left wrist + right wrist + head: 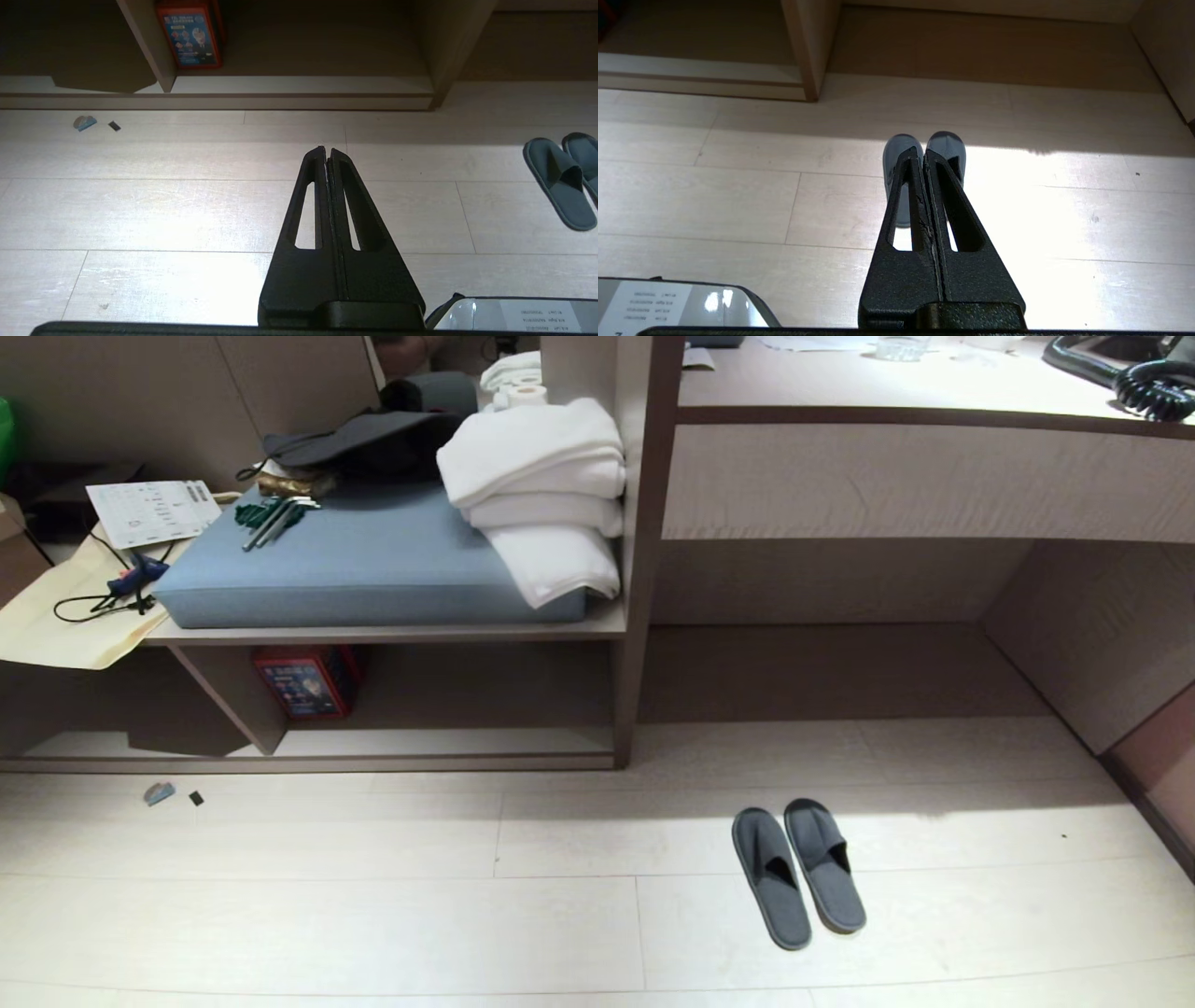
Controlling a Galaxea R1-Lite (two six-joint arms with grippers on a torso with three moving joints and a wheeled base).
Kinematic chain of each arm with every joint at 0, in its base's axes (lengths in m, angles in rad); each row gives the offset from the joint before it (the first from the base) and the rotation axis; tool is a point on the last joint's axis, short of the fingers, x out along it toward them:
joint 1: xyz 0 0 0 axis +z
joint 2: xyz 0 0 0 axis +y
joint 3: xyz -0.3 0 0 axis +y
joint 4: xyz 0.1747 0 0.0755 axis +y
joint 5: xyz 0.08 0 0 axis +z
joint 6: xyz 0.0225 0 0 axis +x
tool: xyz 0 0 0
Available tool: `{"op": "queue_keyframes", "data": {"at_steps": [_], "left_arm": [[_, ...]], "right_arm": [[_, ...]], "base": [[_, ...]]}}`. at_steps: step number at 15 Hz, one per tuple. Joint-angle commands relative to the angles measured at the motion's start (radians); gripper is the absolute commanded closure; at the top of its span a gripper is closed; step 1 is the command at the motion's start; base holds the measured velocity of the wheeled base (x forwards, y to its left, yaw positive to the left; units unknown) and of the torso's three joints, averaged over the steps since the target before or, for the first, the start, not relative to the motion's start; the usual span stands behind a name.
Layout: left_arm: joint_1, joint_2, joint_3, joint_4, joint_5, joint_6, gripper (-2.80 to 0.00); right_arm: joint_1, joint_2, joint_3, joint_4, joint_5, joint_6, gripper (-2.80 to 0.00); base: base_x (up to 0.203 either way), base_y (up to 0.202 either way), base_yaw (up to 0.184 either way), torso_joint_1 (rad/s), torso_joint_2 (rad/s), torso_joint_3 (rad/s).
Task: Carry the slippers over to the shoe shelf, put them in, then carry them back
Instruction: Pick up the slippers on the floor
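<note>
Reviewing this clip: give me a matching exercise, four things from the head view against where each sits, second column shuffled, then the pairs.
1. pair of dark grey-blue fabric slippers
2. stack of folded white towels
3. red printed box
4. white printed paper sheet

A. inside the taupe wood-grain shoe shelf
B. on the pale plank floor, side by side
C. on the blue-grey seat cushion
D. left of the cushion

Pairs: 1-B, 2-C, 3-A, 4-D

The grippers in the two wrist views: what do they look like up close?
Both look alike. The left gripper and right gripper are matte black with a grainy finish, each with two long tapering fingers with a narrow slot cut through. No cables or markings show on them.
</note>
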Motion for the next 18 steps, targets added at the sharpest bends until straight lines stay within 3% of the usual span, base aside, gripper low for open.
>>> {"op": "queue_keyframes", "data": {"at_steps": [1, 18], "left_arm": [[0.0, 0.0, 0.0, 0.0, 0.001, 0.0, 0.0], [0.0, 0.002, 0.0, 0.0, 0.001, 0.0, 0.0]], "right_arm": [[0.0, 0.001, 0.0, 0.0, 0.0, 0.0, 0.0], [0.0, 0.001, 0.0, 0.0, 0.0, -0.002, 0.0]], "base": [[0.0, 0.0, 0.0, 0.005, 0.0, -0.199], [0.0, 0.0, 0.0, 0.002, 0.0, -0.198]]}}
